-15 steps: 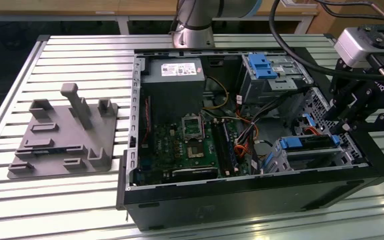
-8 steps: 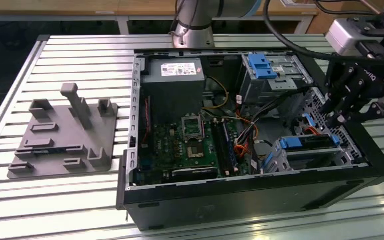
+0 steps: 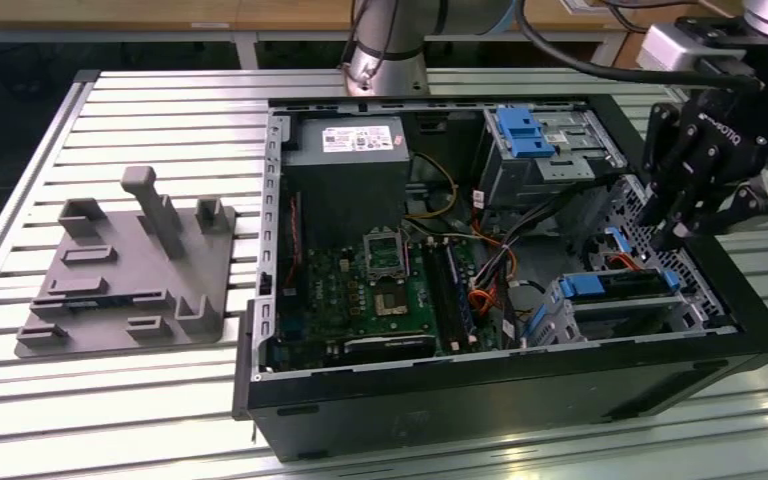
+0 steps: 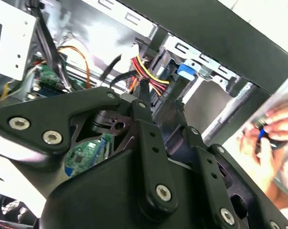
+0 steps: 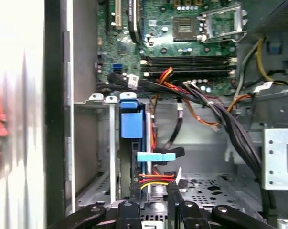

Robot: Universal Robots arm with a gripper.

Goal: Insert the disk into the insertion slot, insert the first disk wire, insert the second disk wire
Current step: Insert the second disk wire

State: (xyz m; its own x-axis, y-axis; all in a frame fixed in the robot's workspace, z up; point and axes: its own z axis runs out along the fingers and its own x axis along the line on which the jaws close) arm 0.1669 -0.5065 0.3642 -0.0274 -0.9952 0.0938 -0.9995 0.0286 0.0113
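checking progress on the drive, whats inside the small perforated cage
The disk sits in the insertion slot, mainly its blue bracket showing. Its silver body is mostly covered by the cage walls, so how far in it sits cannot be told.

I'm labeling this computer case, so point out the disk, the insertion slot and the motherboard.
the disk (image 3: pixel 616 286): exterior view, middle of its top face.
the insertion slot (image 3: pixel 624 316): exterior view, grey side wall under the disk.
the motherboard (image 3: pixel 351 290): exterior view, green area of the board.
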